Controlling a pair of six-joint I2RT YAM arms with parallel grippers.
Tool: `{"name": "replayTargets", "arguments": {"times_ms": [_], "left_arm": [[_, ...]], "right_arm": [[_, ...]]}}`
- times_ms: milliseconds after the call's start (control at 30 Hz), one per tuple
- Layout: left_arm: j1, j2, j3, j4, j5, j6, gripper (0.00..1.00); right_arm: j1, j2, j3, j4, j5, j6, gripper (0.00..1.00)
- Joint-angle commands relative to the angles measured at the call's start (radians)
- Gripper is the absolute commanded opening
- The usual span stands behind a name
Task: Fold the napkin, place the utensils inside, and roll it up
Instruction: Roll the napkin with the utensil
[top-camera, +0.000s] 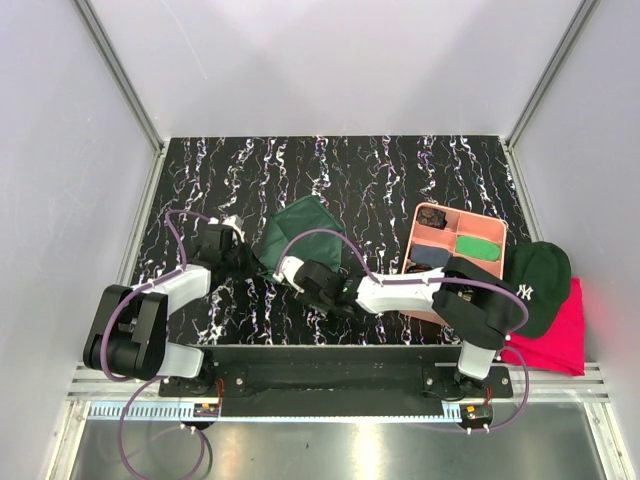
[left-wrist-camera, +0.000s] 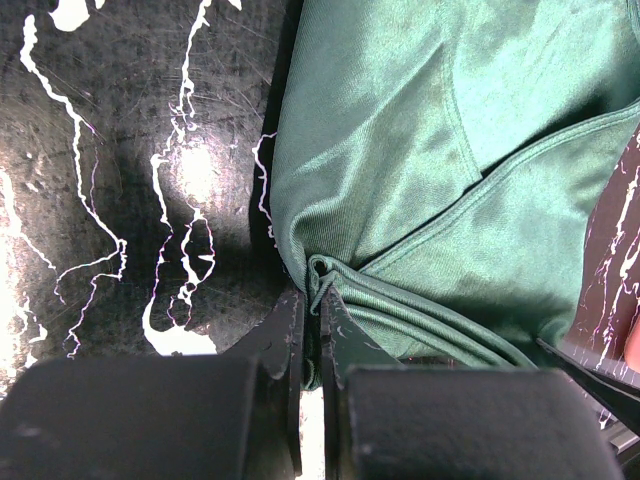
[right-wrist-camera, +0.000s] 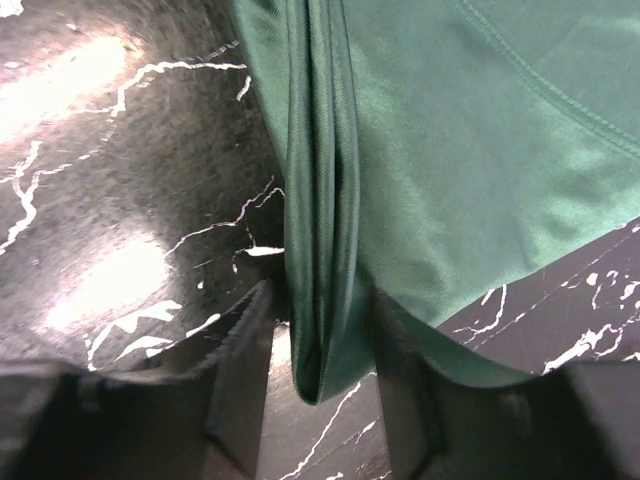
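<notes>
Your left gripper is clamped almost completely closed on a bunched hem of the napkin, the dark green cloth squeezed between its two fingertips at the cloth's left side. Your right gripper stands about half open and straddles a folded edge of the same napkin: the layered fold runs up between its fingers, with a sliver of space showing on each side, so it grips nothing.

The napkin lies rumpled and partly doubled over near the middle of the black marbled table, between the two wrists and just ahead of them. To its right sits the pink tray, its compartments holding small items too dim to identify. A dark green cap rests on a bright pink-red cloth at the table's right edge, beside the tray.
</notes>
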Motion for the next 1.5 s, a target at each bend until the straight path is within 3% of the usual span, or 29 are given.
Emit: {"name": "replayTargets", "arguments": {"times_ms": [0,167,300,400,700,867,1033,1067,1167,1233,1333,1367,1467], "left_arm": [[0.005,-0.014,0.019,-0.020,-0.033,0.015,0.00],[0.005,-0.017,0.018,-0.012,-0.019,0.018,0.00],[0.005,-0.028,0.009,-0.006,-0.016,0.021,0.00],[0.005,-0.032,0.009,-0.011,-0.025,0.023,0.00],[0.005,-0.036,0.007,-0.027,-0.047,0.023,0.00],[0.003,-0.040,0.001,-0.034,-0.047,0.020,0.00],[0.003,-0.048,0.012,-0.060,-0.041,0.012,0.00],[0.005,-0.049,0.013,-0.073,-0.041,0.012,0.00],[0.005,-0.049,0.029,-0.113,-0.051,0.006,0.00],[0.005,-0.045,0.042,-0.133,-0.058,0.005,0.00],[0.005,-0.034,0.061,-0.159,-0.047,-0.002,0.00],[0.005,-0.032,0.068,-0.175,-0.041,-0.002,0.00],[0.005,-0.019,0.096,-0.213,-0.025,0.001,0.00]], "right_arm": [[-0.035,0.021,0.051,-0.058,0.001,0.023,0.45],[-0.127,0.010,0.102,-0.148,-0.253,0.031,0.27],[-0.196,0.015,0.138,-0.246,-0.515,0.051,0.23],[-0.238,0.032,0.155,-0.288,-0.608,0.074,0.19],[-0.354,0.124,0.151,-0.323,-0.821,0.140,0.18],[-0.380,0.133,0.160,-0.320,-0.869,0.153,0.26],[-0.380,0.037,0.189,-0.332,-0.841,0.164,0.49],[-0.382,0.020,0.198,-0.345,-0.818,0.164,0.59],[-0.379,-0.040,0.237,-0.363,-0.743,0.164,0.69],[-0.358,-0.092,0.252,-0.356,-0.696,0.164,0.71],[-0.290,-0.157,0.238,-0.311,-0.503,0.126,0.73],[-0.211,-0.167,0.226,-0.264,-0.347,0.082,0.74],[-0.086,-0.181,0.172,-0.129,-0.173,0.032,0.78]]}}
